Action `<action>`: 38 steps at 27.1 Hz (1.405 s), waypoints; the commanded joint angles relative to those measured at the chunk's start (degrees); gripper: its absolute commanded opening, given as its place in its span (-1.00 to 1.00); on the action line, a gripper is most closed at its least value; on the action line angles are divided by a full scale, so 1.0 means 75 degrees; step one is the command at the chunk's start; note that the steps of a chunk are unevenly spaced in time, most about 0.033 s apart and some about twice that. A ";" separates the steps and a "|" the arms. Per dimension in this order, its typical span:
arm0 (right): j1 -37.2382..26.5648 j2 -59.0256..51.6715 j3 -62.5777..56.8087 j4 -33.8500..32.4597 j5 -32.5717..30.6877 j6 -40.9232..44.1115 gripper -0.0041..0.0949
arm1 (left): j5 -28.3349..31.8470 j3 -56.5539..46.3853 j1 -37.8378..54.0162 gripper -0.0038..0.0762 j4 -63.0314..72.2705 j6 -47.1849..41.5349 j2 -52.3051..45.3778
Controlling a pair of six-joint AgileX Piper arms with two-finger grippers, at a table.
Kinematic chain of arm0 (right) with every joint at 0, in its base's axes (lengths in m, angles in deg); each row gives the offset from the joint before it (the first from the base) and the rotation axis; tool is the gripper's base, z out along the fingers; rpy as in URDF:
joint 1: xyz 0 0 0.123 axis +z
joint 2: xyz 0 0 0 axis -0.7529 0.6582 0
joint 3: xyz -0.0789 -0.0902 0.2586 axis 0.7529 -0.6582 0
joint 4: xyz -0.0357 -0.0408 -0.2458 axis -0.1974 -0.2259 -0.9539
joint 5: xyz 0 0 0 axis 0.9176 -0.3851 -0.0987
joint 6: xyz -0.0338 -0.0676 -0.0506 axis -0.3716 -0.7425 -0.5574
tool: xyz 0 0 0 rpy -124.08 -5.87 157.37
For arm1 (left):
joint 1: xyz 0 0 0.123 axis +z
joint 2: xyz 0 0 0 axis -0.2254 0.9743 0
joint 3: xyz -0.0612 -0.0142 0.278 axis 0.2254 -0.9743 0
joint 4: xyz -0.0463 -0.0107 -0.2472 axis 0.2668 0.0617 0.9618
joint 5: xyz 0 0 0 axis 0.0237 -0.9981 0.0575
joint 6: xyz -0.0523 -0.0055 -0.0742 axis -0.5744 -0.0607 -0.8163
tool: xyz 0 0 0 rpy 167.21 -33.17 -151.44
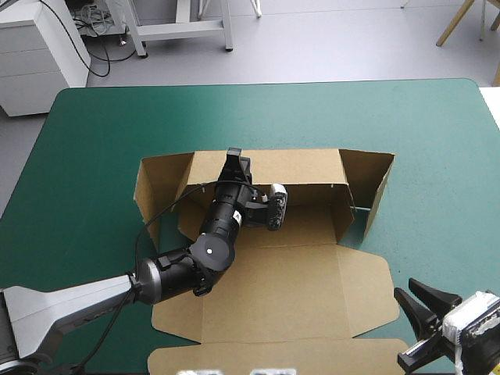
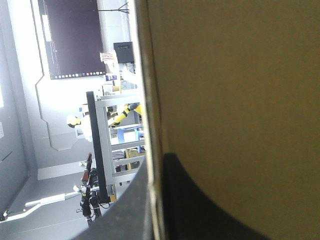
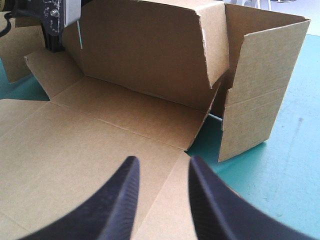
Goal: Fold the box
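The box [image 1: 289,289] lies in the middle of the counter [image 1: 86,148]. Its near panels are flat and its far wall [image 1: 266,168] is raised, the wall's long axis running side to side. The left pincer [image 1: 233,160] reaches over the box's flat base to the top edge of that wall and is clamped on it. In the left wrist view the board's edge passes between its black fingers [image 2: 200,210]. The right pincer [image 1: 402,326] hovers just off the box's near right corner, spread apart and holding nothing. From it the box lies ahead and to the left. The upright flap [image 1: 376,191] at the box's right end is nearer this arm, so tucking it probably falls to the right.
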 commanded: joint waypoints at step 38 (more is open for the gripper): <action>-0.3069 1.1744 0.9942 0.0831 -0.2654 -0.0690 0.50 | -0.0305 0.0162 -0.0061 -0.93 0.0073 -0.0066 -0.0225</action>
